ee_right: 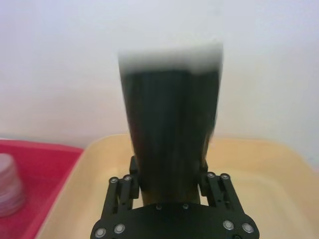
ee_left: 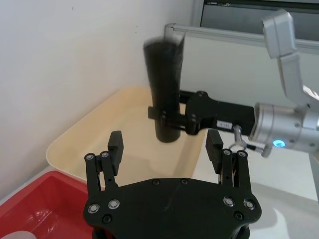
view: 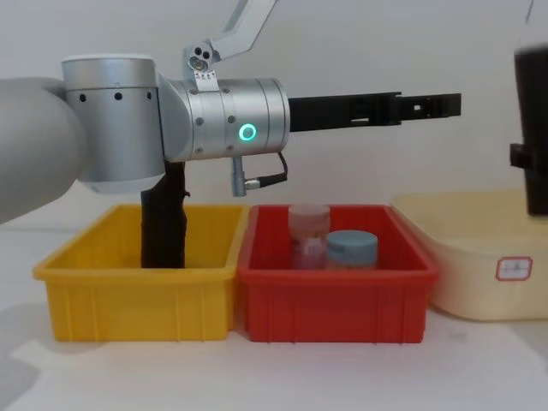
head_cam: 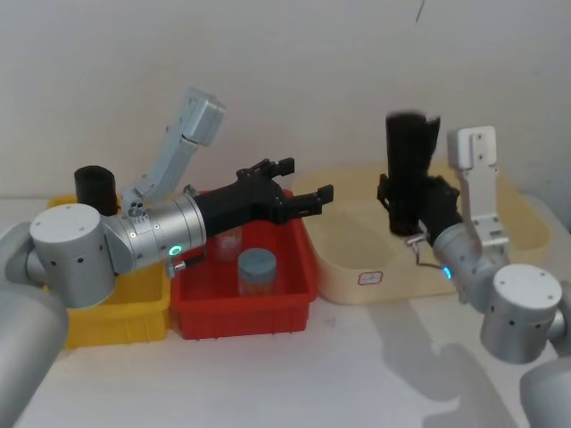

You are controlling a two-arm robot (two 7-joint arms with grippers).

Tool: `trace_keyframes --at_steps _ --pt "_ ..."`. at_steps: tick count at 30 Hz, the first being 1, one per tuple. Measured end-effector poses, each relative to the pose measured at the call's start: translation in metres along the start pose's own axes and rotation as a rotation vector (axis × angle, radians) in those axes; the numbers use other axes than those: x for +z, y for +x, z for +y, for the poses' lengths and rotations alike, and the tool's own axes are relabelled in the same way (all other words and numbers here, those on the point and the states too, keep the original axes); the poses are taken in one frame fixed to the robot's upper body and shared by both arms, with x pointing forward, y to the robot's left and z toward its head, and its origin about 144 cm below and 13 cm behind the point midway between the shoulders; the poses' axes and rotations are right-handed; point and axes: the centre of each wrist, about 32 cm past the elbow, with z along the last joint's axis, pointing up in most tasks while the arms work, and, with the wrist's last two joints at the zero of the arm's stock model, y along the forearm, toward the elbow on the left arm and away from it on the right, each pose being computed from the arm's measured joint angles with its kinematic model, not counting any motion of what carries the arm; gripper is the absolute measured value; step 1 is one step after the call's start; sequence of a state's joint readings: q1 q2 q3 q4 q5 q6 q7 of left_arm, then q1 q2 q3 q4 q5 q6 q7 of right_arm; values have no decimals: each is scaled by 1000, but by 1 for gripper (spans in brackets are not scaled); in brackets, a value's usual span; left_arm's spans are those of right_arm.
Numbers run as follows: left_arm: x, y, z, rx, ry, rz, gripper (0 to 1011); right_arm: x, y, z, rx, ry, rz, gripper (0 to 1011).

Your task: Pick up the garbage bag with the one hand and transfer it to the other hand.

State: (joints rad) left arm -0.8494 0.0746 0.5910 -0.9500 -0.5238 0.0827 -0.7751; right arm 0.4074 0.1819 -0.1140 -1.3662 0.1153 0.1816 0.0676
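1. My right gripper (head_cam: 403, 212) is clamped low on the garbage bag (head_cam: 409, 152), which stands upright right of centre, over the beige tub (head_cam: 343, 267).
2. My left gripper (head_cam: 303, 181), at centre frame, is spread wide and empty.
3. I judge the bag light, crinkly and slippery; I'd grip its free upper half.

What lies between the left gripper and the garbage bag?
Only air above the cream tub, in the left wrist view: the open left gripper faces the garbage bag, which the right gripper holds upright.
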Motion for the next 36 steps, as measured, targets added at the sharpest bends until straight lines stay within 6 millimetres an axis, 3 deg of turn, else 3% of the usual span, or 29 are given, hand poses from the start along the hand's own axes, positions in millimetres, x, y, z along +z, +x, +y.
trace_keyframes --at_steps 6,15,28,36 --pt "0 0 0 0 0 0 1000 8 11 9 -40 -16 -31 792" --pt "0 0 0 0 0 0 1000 17 14 13 -28 -13 -67 1001" --pt "0 -1 2 12 -4 -3 1000 32 -5 7 99 39 -98 1000" --pt "0 -7 15 75 -22 -22 1000 34 -24 -5 203 49 -100 1000"
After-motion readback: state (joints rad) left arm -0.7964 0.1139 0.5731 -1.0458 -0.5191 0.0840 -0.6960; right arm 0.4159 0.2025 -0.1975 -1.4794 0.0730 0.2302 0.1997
